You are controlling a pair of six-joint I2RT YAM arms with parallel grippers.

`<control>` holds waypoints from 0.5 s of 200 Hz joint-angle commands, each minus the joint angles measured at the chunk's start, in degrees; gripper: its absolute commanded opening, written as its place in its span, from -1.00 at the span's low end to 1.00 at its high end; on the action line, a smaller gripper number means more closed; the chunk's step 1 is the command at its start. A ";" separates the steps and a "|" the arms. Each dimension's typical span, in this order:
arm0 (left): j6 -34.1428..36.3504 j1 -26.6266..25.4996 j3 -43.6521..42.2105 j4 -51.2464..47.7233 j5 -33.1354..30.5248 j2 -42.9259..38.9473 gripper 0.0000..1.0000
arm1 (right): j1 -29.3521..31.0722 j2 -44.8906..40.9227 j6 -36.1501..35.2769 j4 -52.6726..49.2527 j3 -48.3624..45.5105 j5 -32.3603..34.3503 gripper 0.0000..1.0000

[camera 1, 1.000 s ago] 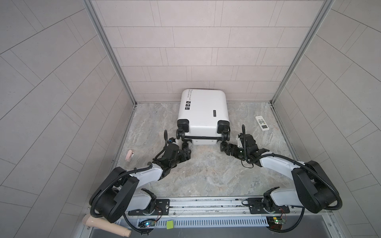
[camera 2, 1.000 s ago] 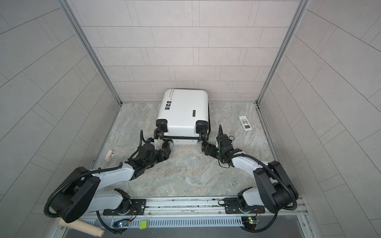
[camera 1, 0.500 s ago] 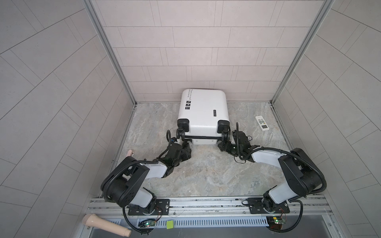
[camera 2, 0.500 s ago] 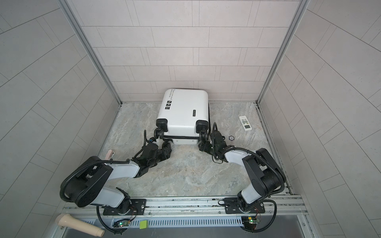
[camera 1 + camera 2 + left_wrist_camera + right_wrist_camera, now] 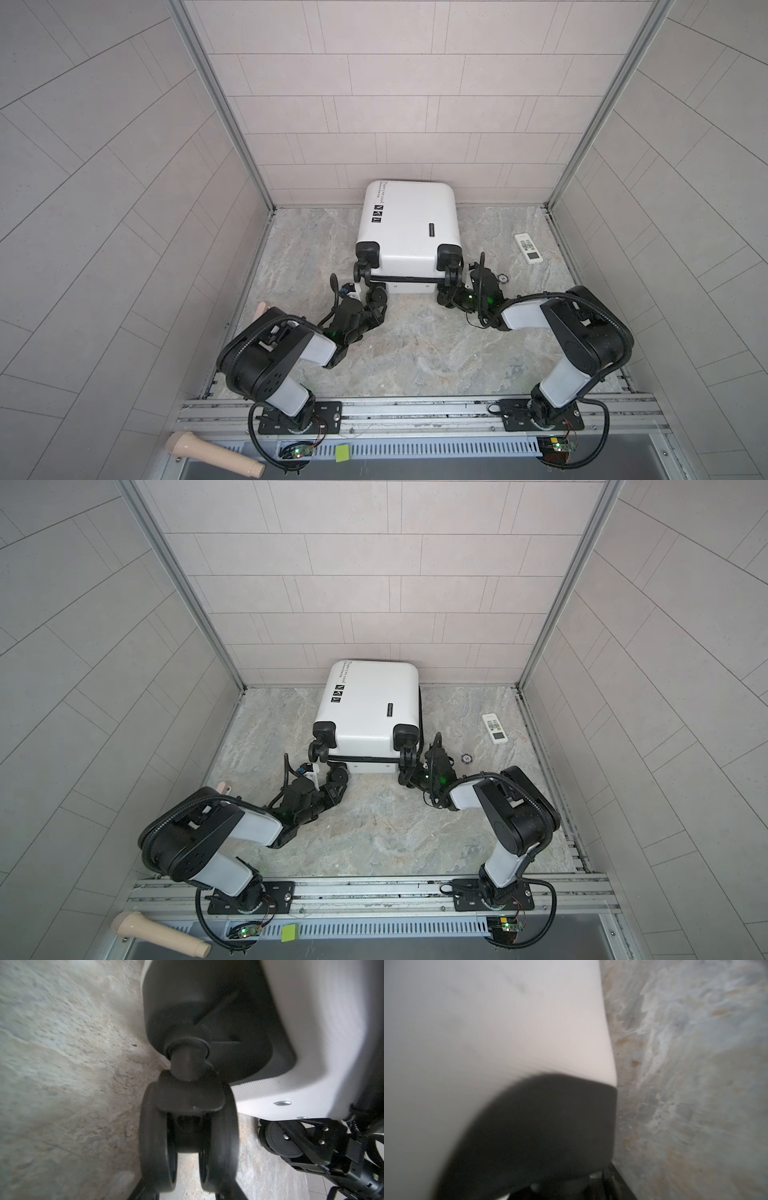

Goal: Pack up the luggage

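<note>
Luggage (image 5: 409, 224) lies flat and closed at the middle of the desk's (image 5: 415, 340) far edge. Its top end is against the back wall and its wheel end faces the near edge, in both top views. Shell is glossy white with rounded corners; up close in the left wrist view it shows a fine texture. A black seam line runs across the wheel end between upper and lower shell. Black wheel housings cap the two near corners, with black twin casters sticking out past them. Along the side toward the desk's left edge there is a row of three small black square stickers, plus a line of black lettering near the far corner. A small black rectangular tag sits on top, toward the right-edge side.

Left pincer (image 5: 376, 300) is low on the desk at the left bottom wheel (image 5: 158, 1138). In the left wrist view the twin caster sits between the fingers (image 5: 236, 1194), which press its sides — pinching it. Right pincer (image 5: 449, 293) is at the right bottom wheel (image 5: 270, 1140). The left wrist view shows one finger flat over the wheel's face, the other hidden. The right wrist view is only blurred white shell and black housing — cannot tell if it clamps.

White remote (image 5: 528, 248) lies near the desk's right edge, apart from the luggage.
</note>
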 commanded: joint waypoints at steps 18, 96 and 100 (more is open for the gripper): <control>-1.65 -0.20 -2.61 4.81 -1.72 -0.14 0.22 | -1.82 3.42 5.52 2.22 -4.33 -2.89 0.07; 0.25 -0.18 -5.72 -15.91 -8.89 -17.35 0.35 | -5.78 -6.40 -0.43 -11.62 -6.25 0.09 0.59; 0.56 -0.21 -5.61 -18.26 -9.29 -19.08 0.35 | -5.88 -7.57 -1.23 -14.16 -6.07 0.85 0.59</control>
